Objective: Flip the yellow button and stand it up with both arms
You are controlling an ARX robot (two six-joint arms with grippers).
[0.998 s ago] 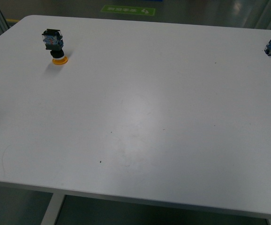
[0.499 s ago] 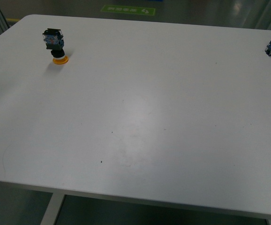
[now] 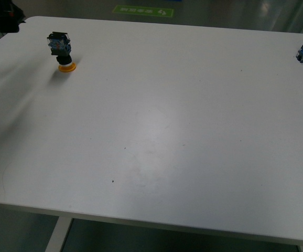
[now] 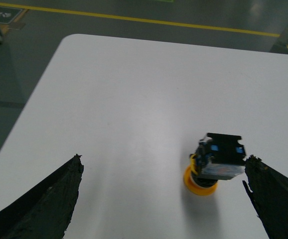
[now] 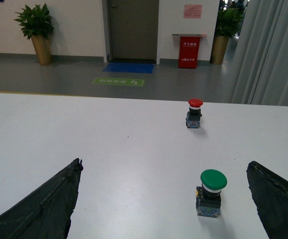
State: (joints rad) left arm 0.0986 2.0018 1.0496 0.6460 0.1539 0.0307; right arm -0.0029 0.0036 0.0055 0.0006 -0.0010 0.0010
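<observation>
Yellow button (image 3: pixel 62 52) cap-down on bench (image 3: pixel 157 131), far left corner; flip not yet begun. Left fingers (image 4: pixel 44 204) wide, flanking it, no contact. Right fingers (image 5: pixel 39 204) wide, empty, well apart.

**Setting.** A white rectangular tabletop with rounded corners (image 3: pixel 193 131), carried on a white leg (image 3: pixel 58 234), stands on a glossy grey floor (image 5: pixel 184 82) that shows pale patches of reflected light. The floor bears a green rectangular marking (image 5: pixel 119 81), a yellow painted line (image 4: pixel 134 19) and a blue mat (image 5: pixel 129 67) before a dark grey door (image 5: pixel 133 30). Along the pale wall (image 5: pixel 74 25) stand a leafy plant in a tan pot (image 5: pixel 34 25), a second potted plant (image 5: pixel 227 22) and a red cabinet (image 5: pixel 189 51) below a red notice (image 5: pixel 192 11). A grey pleated curtain (image 5: pixel 268 50) hangs at one side.
</observation>
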